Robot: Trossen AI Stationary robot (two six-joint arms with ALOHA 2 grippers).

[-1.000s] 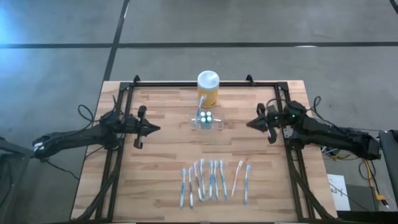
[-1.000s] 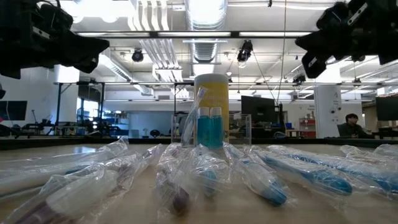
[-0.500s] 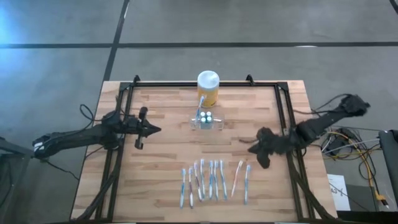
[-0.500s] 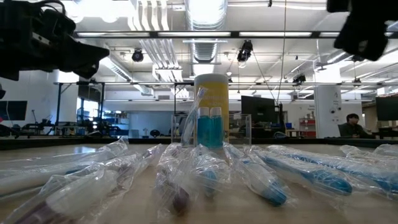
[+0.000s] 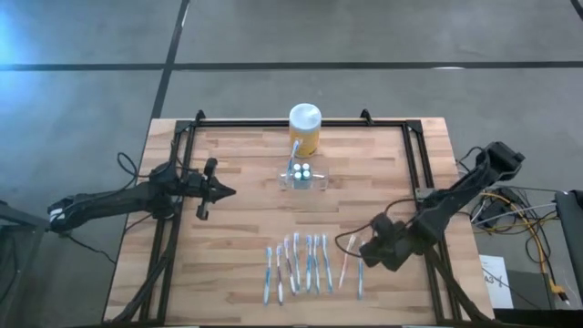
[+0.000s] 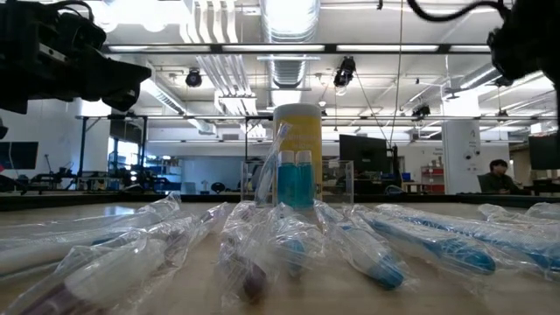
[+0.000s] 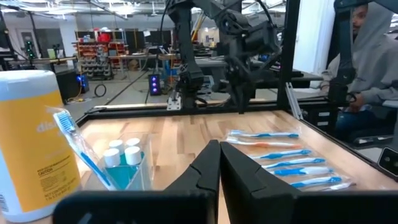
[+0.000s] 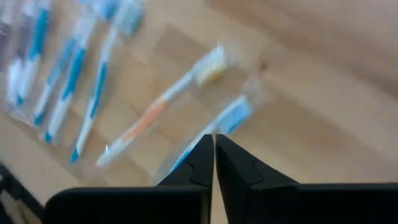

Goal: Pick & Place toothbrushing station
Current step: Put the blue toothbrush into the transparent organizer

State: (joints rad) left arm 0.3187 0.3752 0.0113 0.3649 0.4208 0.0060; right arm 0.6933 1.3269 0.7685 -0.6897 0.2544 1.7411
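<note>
Right gripper hangs over the near right part of the wooden table, fingers pressed together, above the rightmost wrapped toothbrush; half a second ago it sat farther back, and a second ago beside the right rail. Left gripper waits at mid-left, fingers together, in the same place as before. Toothbrushing station, a small clear plastic holder, stands at table centre, just in front of the yellow jar with its white lid. A row of toothbrushes in crinkled clear wrappers lies near the front edge.

Low view: station stands upright, see-through, with blue contents, the yellow jar behind it. Glossy wrapped toothbrushes fill the foreground. A dark arm shows upper left; another at the upper right corner, shifted from earlier.

Left wrist view: own fingers meet in a closed wedge. Station holds a blue-handled brush and white-capped tubes beside the jar. The other arm hangs above the brushes. A person in a grey hood sits beyond the table.

Right wrist view: fingers closed, over an orange-handled brush and a blue one, both in soft wrappers.
</note>
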